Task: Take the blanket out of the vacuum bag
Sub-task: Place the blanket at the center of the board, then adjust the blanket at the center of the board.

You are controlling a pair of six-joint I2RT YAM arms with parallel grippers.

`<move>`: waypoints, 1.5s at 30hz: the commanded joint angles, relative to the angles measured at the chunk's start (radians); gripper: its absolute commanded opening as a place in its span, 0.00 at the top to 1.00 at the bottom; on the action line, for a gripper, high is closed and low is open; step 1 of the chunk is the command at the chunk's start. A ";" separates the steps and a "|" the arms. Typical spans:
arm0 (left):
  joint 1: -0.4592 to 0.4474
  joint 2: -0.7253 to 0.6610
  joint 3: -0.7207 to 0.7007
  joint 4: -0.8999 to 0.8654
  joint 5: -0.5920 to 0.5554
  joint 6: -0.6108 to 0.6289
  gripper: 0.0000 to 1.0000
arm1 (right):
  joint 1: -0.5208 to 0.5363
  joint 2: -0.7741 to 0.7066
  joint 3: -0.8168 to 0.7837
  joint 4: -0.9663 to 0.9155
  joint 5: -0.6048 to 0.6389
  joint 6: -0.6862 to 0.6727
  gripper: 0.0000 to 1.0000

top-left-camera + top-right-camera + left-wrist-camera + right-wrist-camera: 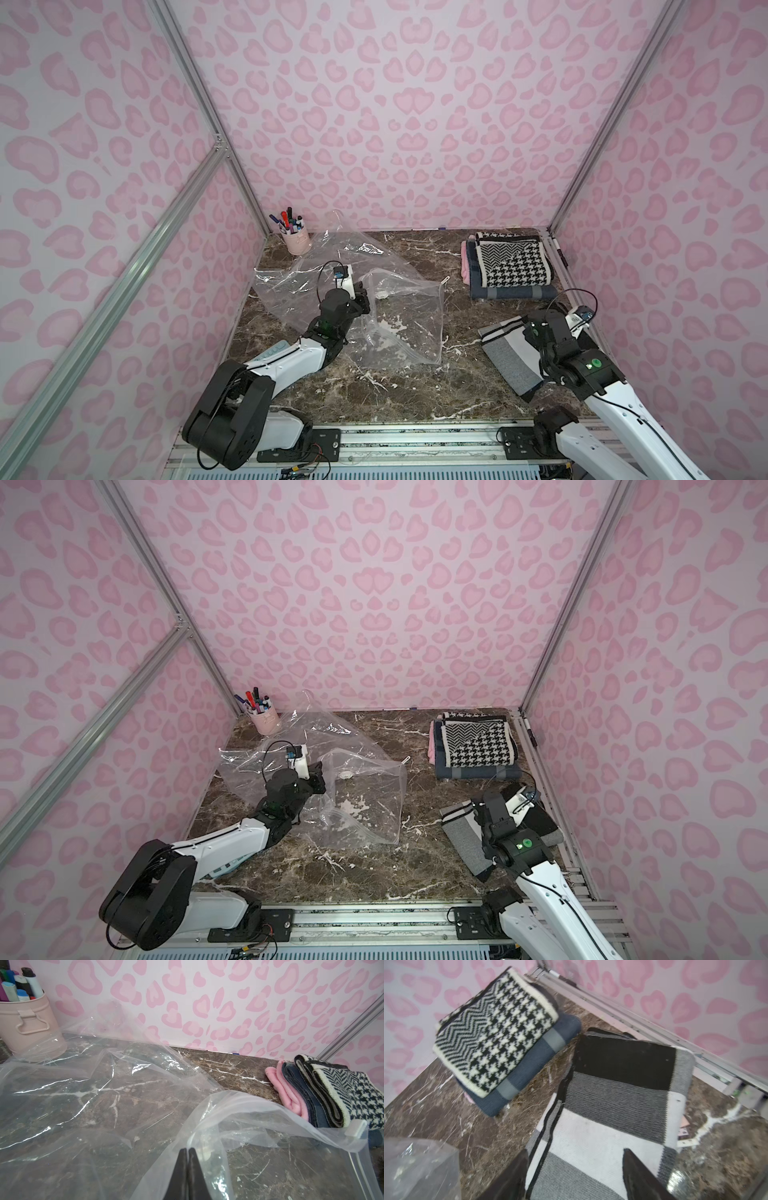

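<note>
- The left gripper (pixel 188 1150) has its jaws pressed together; the left wrist view shows clear film of the vacuum bag (pixel 401 328) gathered at the black fingertips (pixel 194 1159) and pinched there, with that edge lifted off the table (pixel 415 390).
- The vacuum bag lies in the middle of the dark marble table, transparent and crinkled; its round white valve (pixel 381 296) faces up close to the left gripper, and a white slider clip (pixel 355 1128) sits on the zip edge; the marble shows through the film.
- The right gripper (pixel 575 1152) stands with its jaws wide apart above the blanket (pixel 623 1088); the fabric shows between the two dark fingers, but I cannot tell whether they touch it.
- The blanket (pixel 461 833) — folded, banded in black, grey and white — is outside the bag, flat on the table on the robot's right, close to the side rail; in both top views it is well apart from the bag and partly hidden by the right arm.
- Behind the bag lies more crumpled clear plastic (pixel 320 262), reaching to the pink pen cup (pixel 298 245) in the far left corner.
- In the far right corner sits a stack of folded textiles (pixel 513 264) — houndstooth on top, navy beneath, pink at the side.
</note>
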 commanded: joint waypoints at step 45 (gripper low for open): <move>0.028 -0.016 -0.013 -0.048 0.004 -0.010 0.96 | 0.055 0.969 0.320 -0.083 -0.434 -0.626 0.01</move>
